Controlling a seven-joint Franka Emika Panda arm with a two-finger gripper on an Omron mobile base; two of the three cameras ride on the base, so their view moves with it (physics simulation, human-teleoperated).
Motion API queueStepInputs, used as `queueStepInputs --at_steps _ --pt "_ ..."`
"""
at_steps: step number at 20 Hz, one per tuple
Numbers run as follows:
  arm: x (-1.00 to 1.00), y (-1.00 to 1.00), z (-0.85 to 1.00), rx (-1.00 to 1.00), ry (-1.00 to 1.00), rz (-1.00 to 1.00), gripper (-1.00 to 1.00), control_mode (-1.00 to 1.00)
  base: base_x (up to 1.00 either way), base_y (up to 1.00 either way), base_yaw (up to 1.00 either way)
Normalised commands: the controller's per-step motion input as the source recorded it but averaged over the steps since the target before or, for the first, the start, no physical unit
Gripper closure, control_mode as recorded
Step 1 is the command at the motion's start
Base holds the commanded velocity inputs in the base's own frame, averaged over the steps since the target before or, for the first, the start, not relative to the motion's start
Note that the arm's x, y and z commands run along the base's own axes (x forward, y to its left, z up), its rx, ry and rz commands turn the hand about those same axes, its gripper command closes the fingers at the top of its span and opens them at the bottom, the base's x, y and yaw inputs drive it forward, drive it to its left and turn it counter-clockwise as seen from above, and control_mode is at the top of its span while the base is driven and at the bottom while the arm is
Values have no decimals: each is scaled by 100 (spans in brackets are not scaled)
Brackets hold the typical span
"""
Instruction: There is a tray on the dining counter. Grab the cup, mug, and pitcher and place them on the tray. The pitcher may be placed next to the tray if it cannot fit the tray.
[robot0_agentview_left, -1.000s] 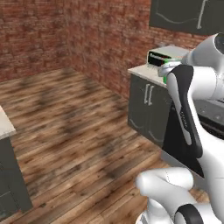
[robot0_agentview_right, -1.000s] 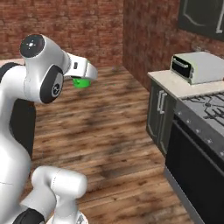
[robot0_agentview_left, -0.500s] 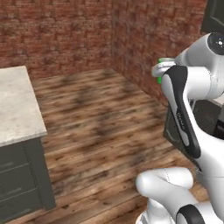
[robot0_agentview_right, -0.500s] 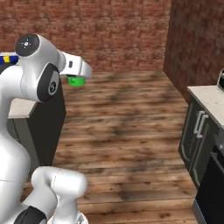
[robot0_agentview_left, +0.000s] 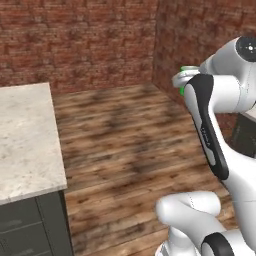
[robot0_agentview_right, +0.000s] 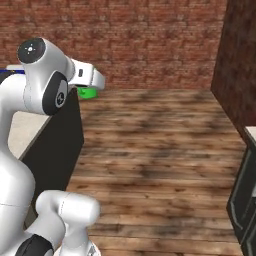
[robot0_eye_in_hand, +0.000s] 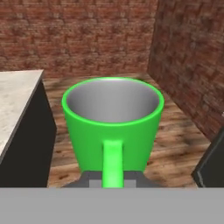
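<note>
The small bright green mug (robot0_eye_in_hand: 113, 124) with a side loop handle is carried in the air, clear of any surface, with the fingers (robot0_eye_in_hand: 113, 178) clenched on its handle. From the hand camera the handle faces the viewer and runs down between the two dark tips, and the mug's grey inside is open to sight. Below and beyond the mug lies a brown wooden plank floor (robot0_eye_in_hand: 177, 144), with a red brick wall (robot0_eye_in_hand: 78, 35) behind it. The pale speckled beige stone desk (robot0_agentview_left: 25, 140) on dark grey legs stands beside the mug, to the left in the left base view; the mug (robot0_agentview_right: 88, 92) is a green sliver under the white wrist, well to the right of the desk and above the floor.
</note>
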Motion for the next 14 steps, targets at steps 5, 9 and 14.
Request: queueStepInputs --at_steps 5,9,14 --pt "0 0 0 0 0 0 100 100 100 -23 29" --pt "0 0 0 0 0 0 100 100 100 -36 29" --pt "0 0 0 0 0 0 100 100 100 -43 28"
